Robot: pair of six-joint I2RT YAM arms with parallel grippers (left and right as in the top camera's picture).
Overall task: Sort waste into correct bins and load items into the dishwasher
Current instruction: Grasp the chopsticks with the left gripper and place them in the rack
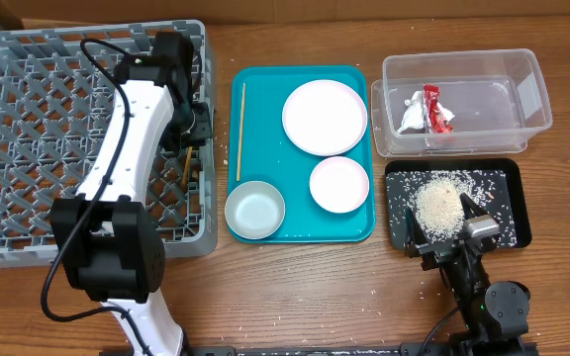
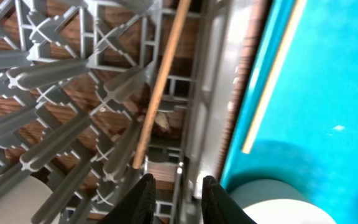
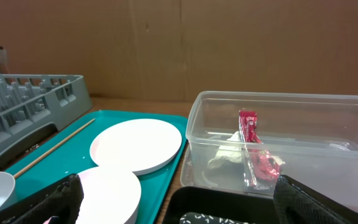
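While wrapper (image 1: 431, 109) is sitting in clear tub (image 1: 498, 91), chopstick (image 2: 157, 93) in dish rack (image 1: 28, 119), left end effector (image 2: 176, 185) is gaping narrow and empty, right end effector (image 3: 179, 182) wide.

My pincer (image 2: 178, 182) sits at bottom centre, its two black fingers (image 2: 146, 196) slightly parted, with nothing clamped between them. One chopstick (image 2: 157, 93) slants from top centre down into the grey dish rack (image 2: 61, 74), its lower end just above the frame-left finger. At right, a second chopstick (image 2: 272, 81) lies flat on the teal tray (image 2: 328, 124). The pale rim of a bowl (image 2: 272, 208) shows at lower right.
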